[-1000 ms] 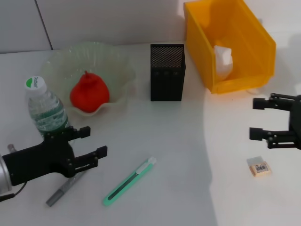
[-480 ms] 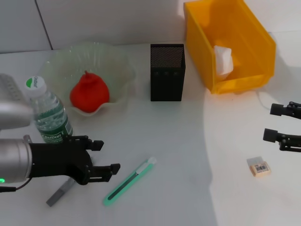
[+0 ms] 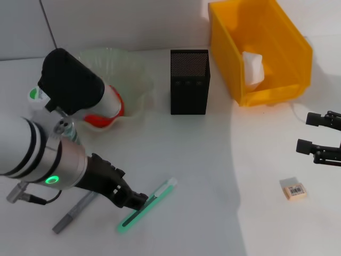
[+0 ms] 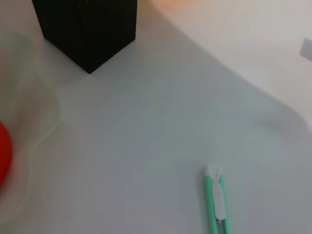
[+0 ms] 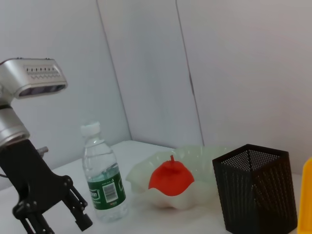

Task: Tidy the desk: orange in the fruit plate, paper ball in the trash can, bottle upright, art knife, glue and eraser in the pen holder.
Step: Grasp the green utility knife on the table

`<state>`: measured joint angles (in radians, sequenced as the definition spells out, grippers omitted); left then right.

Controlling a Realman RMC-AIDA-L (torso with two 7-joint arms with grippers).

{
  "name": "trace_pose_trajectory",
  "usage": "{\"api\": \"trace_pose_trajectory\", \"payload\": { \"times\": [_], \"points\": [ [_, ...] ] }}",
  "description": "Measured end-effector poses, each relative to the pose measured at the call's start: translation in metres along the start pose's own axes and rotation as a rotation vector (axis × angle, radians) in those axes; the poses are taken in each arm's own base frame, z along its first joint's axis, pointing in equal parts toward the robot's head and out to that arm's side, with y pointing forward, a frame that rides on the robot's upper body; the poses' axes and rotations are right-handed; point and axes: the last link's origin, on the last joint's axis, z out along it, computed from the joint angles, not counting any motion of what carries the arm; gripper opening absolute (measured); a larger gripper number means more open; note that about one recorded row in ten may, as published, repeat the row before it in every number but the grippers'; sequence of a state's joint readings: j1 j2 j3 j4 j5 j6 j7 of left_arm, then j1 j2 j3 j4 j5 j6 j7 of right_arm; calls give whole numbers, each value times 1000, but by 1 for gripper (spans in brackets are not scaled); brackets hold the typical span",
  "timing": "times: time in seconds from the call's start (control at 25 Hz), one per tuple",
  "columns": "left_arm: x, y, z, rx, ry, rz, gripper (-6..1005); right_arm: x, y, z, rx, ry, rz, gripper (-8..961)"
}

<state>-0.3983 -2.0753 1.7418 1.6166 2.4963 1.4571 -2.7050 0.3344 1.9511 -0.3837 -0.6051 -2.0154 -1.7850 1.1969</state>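
Green plastic: art knife [image 3: 147, 205] lies flat on the desk [image 3: 213, 176], in front of the pen holder [image 3: 189, 81]; not yet collected
Left gripper [image 3: 139, 200]: down at the art knife, over its middle; jaws open, not gripping it
Right gripper [image 3: 309, 132]: idle, right of the pen holder; jaws wide, empty
Done: orange [image 3: 111, 113] in the fruit plate [image 3: 133, 74]; paper ball [image 3: 253, 68] in the trash can [image 3: 261, 48]; bottle [image 5: 103, 176] upright
Left: art knife, glue [image 3: 72, 216], eraser [image 3: 293, 189], all on the desk
View difference: right wrist view shows the bottle whole beside the fruit plate, the head view hides most of it behind the left arm; left wrist view shows the art knife's white tip, no jaws
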Motion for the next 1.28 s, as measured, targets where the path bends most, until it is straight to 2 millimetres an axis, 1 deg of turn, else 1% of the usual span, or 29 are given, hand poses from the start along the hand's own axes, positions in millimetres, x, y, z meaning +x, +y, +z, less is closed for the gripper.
{"api": "trace_pose_trajectory", "payload": {
  "times": [0.16,0.24,0.28,0.32,0.36,0.4,0.44,0.56,0.6,0.72,1.28],
  "points": [
    [8,7,1,0,-35,-33,729,0,-2,-4,20,-8,-13,820],
    [8,7,1,0,-35,-33,729,-1,-3,-6,28,-9,-21,820],
    [12,12,4,12,-63,-29,728,-2,-4,-7,31,-10,-24,820],
    [12,12,4,12,-63,-29,728,-3,-5,-7,31,-10,-26,820],
    [15,18,7,9,-79,-10,728,-3,-5,-7,31,-10,-27,820],
    [15,18,7,9,-79,-10,728,-4,-6,-7,29,-11,-30,819],
    [18,23,10,6,-87,10,728,-5,-6,-6,29,-12,-31,819],
    [18,23,10,6,-87,10,727,-5,-7,-6,29,-14,-37,819],
    [18,25,18,4,-116,29,727,-6,-7,-5,30,-14,-39,819],
    [15,23,27,5,-162,36,727,-5,-7,-5,30,-14,-42,819],
    [9,24,36,32,-227,78,684,-4,-4,-4,25,-25,-34,817]
  ]
}}
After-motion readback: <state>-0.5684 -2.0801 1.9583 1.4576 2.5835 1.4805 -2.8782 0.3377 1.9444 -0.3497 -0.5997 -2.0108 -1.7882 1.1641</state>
